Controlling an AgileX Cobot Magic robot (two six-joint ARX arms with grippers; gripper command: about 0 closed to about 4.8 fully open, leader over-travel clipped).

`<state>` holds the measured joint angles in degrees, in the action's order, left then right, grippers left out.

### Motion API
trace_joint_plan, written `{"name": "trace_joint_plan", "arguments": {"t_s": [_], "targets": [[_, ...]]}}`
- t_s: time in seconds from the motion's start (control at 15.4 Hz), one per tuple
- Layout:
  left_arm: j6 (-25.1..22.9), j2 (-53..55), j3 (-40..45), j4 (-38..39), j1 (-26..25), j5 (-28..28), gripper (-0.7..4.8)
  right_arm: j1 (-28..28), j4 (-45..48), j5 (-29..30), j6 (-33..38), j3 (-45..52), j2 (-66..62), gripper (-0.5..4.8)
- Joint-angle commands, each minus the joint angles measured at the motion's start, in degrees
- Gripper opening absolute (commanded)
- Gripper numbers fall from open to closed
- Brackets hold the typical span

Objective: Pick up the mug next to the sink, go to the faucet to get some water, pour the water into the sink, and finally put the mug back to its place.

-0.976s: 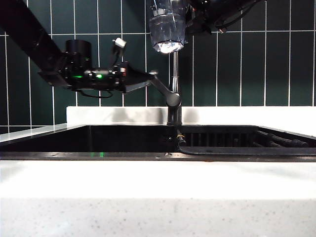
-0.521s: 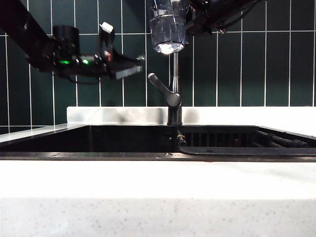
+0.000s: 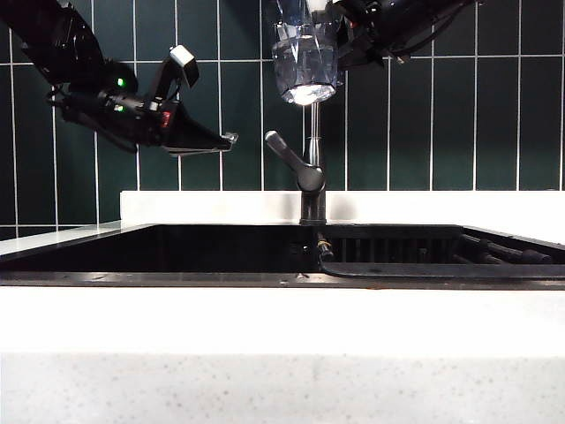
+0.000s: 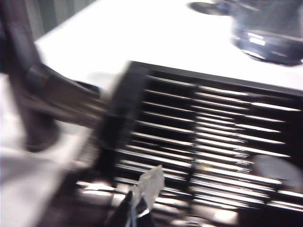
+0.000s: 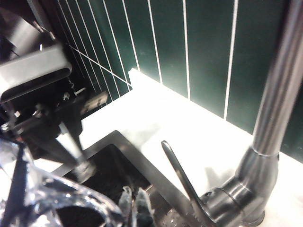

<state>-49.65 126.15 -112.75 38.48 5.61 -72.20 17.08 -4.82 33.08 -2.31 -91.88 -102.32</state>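
While the right gripper [image 3: 340,35] clamps the glass mug [image 3: 303,55] upright at the faucet [image 3: 309,168], the empty left gripper [image 3: 225,140] has snapped closed, backed off the lever [image 3: 287,155] and tilted downward.

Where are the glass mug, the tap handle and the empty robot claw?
mug [image 3: 305,57], exterior view, on its faceted glass side.
faucet lever [image 3: 284,152], exterior view, mid-handle.
left gripper [image 3: 228,139], exterior view, at its shut fingertips, left of the lever.
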Motion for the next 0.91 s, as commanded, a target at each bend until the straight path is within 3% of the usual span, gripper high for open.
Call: {"name": "trace_joint_plan", "arguments": {"t_s": [0.07,0.13,0.46,0.65,0.85,0.91], "targets": [[-8.98,-2.14,-0.13,11.85,0.55,-1.99,-0.05,-0.07,-0.07,0.68,-1.03,0.28,0.74,-0.05],[-11.91,-3.02,-0.13,15.58,0.83,-2.01,-0.05,-0.07,0.59,0.37,-1.46,1.53,1.29,-0.05],[-16.5,-8.11,-0.13,25.79,1.07,-3.37,-0.04,-0.26,3.15,-1.44,-2.25,7.48,5.14,-0.05],[-4.15,-9.2,-0.13,18.14,1.14,-3.58,-0.04,-0.2,3.1,-1.03,-2.16,7.5,5.73,-0.05],[-2.36,-8.79,1.42,10.29,2.82,-2.32,-0.05,-0.17,2.93,-1.05,-2.01,7.5,7.56,-0.05],[2.45,-8.22,2.8,4.94,3.17,-0.37,-0.05,-0.2,2.93,-1.09,-2.23,7.48,8.28,-0.05]]}}
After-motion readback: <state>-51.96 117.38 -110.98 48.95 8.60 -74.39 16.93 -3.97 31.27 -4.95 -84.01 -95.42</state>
